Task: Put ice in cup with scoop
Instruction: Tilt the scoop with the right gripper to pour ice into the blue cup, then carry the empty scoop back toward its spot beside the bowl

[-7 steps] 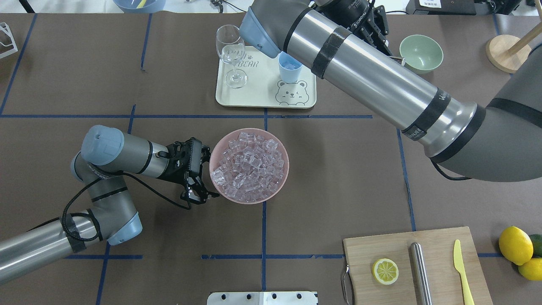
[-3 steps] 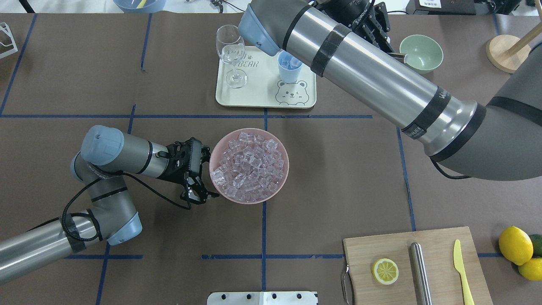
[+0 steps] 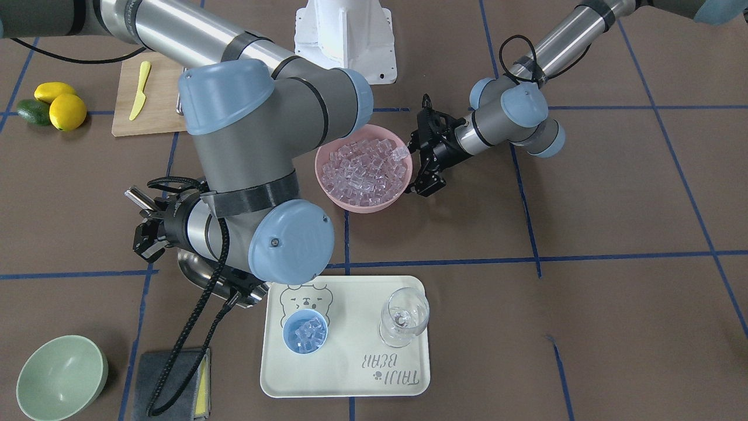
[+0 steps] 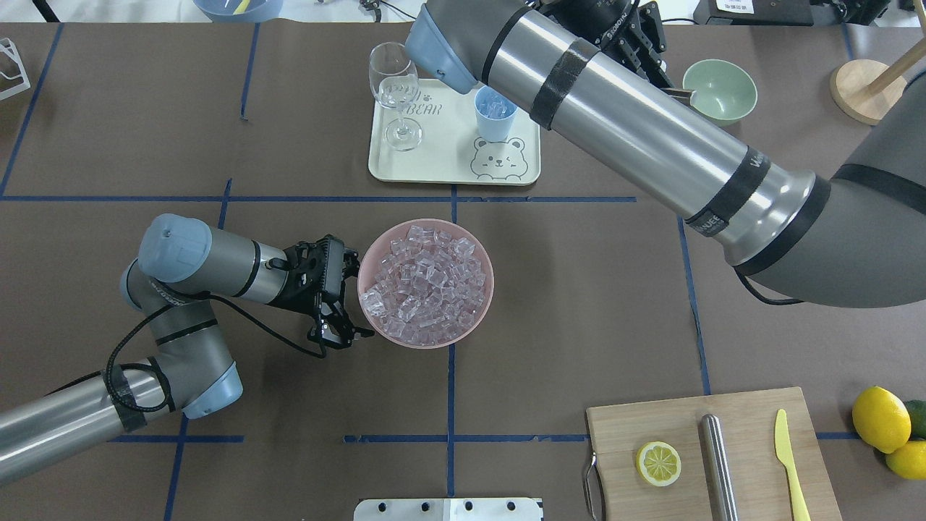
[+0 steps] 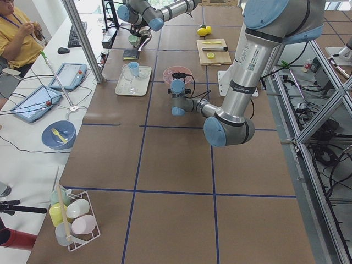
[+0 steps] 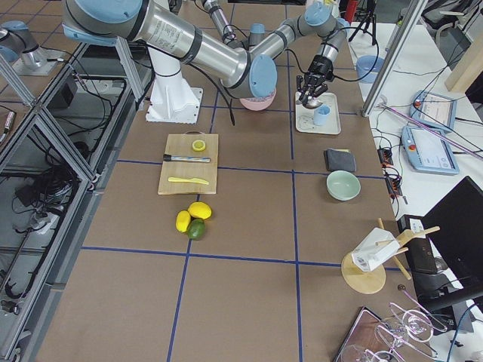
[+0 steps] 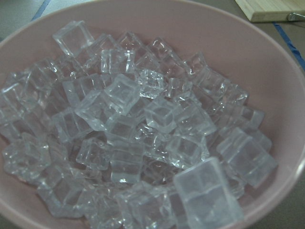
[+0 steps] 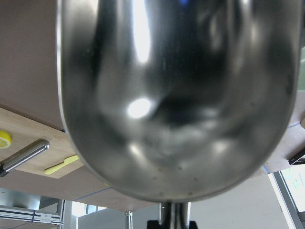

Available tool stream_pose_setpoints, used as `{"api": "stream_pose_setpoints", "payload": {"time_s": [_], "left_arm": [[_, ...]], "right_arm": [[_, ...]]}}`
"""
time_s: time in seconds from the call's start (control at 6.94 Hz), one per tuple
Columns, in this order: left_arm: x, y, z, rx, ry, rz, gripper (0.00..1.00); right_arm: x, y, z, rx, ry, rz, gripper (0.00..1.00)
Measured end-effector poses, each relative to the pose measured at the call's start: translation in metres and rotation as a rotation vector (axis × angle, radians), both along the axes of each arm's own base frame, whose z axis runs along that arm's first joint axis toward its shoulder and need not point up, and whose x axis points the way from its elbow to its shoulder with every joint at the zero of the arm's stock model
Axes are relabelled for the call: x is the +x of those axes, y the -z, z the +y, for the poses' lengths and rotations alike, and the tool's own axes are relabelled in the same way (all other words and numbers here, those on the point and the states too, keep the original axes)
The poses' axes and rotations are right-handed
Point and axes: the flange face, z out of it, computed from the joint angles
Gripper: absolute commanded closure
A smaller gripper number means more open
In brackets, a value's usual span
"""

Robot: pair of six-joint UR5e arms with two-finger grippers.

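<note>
The light-blue cup (image 4: 495,116) stands on the cream tray (image 4: 441,163) and holds several pieces of ice (image 3: 305,333). More ice (image 4: 427,286) fills the pink bowl (image 4: 483,304); it also fills the left wrist view (image 7: 143,129). My right gripper (image 3: 153,231) is shut on the handle of the steel scoop (image 3: 201,279), just beside the tray's corner. The scoop's trough (image 8: 176,95) looks empty in the right wrist view. My left gripper (image 4: 346,297) is open, its fingers spread at the bowl's left rim.
A wine glass (image 4: 394,94) stands on the tray. A pale green bowl (image 4: 720,90) and a grey cloth (image 3: 169,380) lie near the scoop. A cutting board (image 4: 752,427) carries a lemon slice (image 4: 658,463), steel tube (image 4: 718,463) and yellow knife (image 4: 790,463). Lemons (image 4: 881,420) lie beside it.
My right arm has hardly moved, and the cup's ice now shows. My left arm has not moved.
</note>
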Motion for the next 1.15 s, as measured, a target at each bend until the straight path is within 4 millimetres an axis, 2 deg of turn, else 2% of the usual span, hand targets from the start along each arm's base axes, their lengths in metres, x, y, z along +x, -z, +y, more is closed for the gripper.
{"api": "stream_pose_setpoints", "payload": {"time_s": [0.43,0.58,0.86,1.15], "left_arm": [[-0.001,0.001,-0.001,0.001,0.002,0.001,0.00],[-0.002,0.001,-0.002,0.001,0.004,0.001,0.00],[-0.004,0.001,-0.003,0.003,0.006,0.005,0.00],[-0.004,0.001,-0.004,0.002,0.007,0.006,0.00]], "right_arm": [[0.008,0.011,0.000,-0.004,-0.026,-0.035,1.00],[0.022,0.021,-0.001,-0.022,-0.069,-0.073,1.00],[0.068,0.042,-0.005,-0.086,-0.197,-0.146,1.00],[0.109,0.052,0.001,-0.160,-0.408,-0.150,1.00]]}}
